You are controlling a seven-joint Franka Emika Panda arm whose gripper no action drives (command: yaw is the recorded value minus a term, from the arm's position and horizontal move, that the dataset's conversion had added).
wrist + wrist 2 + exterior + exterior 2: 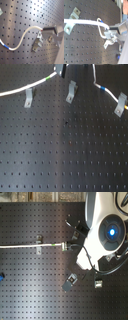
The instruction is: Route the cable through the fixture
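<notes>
Jaws are closed on the cable (pixel 87 22), as both wrist views show: the white cord ends right at the pinched fingertips of the gripper (pixel 43 31).

Breadboard (pixel 65 159): a black perforated plate fills every view and carries the fixture as three separate metal clips.

Arm (pixel 107 232): its white body covers the second exterior view's right side, with the gripper reaching toward the middle of the plate.

Cable: in the first exterior view it enters from the left edge, passes over the left clip (pixel 29 98) and rises to the gripper at the top of the frame. It drops again past a blue band (pixel 101 87) to the right clip (pixel 120 104), where a yellowish band shows. A green band (pixel 46 80) lies between the left clip and the gripper.

Middle clip (pixel 71 90): it stands just below the gripper, and the cable is lifted clear above it.

Progress, as judged: the cord appears seated at the right clip only, though blur prevents confirmation. The middle clip is not yet threaded. Remaining work is seating the cable in the left and middle clips.
</notes>
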